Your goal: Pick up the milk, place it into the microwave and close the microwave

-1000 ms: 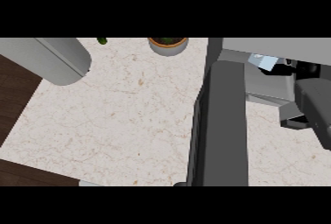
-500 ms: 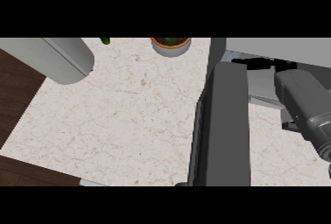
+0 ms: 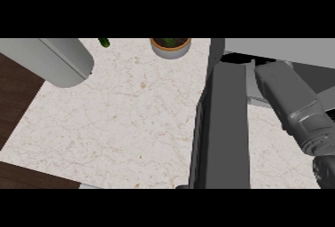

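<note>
Looking steeply down at the pale marbled counter (image 3: 118, 124), we are seeing no milk anywhere. No carton is standing on the stone and none is showing in a robot hand, so it is either sitting out of sight inside the microwave (image 3: 281, 48) at 1 o'clock or lying outside the view; I cannot tell which. The microwave door (image 3: 222, 133) is standing open, running as a dark grey slab from centre down towards 6 o'clock, so by my reading the closing step is not yet done, and whether the placing is done is not showing. The right forearm (image 3: 285, 95) is slanting from 2 o'clock down to 4 o'clock just beside the door. Only a dark sliver of the right robot hand (image 3: 326, 172) is showing at 1 o'clock, in the microwave opening, so I cannot tell whether it is clenched, released or grasping anything. A grey rounded object is standing at the 10 o'clock corner, with the left arm and hand out of view. A potted plant (image 3: 170, 46) is sitting at 12 o'clock, with a green scrap (image 3: 104, 42) at 11 o'clock beside it. As for brands, labels or lettering, nothing readable is showing on the door, the microwave body or the pot.
</note>
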You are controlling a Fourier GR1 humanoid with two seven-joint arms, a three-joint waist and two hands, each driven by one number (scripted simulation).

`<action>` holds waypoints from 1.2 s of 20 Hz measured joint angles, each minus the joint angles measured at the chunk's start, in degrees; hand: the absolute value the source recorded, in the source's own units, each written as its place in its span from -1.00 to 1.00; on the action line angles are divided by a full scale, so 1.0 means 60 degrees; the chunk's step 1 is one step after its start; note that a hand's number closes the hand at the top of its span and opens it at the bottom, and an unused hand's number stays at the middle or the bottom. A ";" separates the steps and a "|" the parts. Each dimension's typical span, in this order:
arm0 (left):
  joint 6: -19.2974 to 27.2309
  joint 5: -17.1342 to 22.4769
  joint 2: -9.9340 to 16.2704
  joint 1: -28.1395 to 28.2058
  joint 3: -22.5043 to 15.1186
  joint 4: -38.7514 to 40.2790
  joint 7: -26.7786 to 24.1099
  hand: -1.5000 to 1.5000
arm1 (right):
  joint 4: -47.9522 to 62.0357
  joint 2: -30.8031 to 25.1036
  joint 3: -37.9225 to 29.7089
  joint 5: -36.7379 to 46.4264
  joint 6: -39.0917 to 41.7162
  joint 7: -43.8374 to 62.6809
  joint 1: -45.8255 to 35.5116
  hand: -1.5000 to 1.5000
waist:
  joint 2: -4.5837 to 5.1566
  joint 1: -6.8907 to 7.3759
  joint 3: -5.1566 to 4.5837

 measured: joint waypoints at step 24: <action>-0.1292 -0.1507 -0.1397 0.0650 -0.1025 0.0564 -0.0737 -1.00 | -0.0396 0.0139 -0.0620 -0.0446 0.0439 -0.0996 0.0804 -1.00 | -0.0376 -0.1017 -0.0010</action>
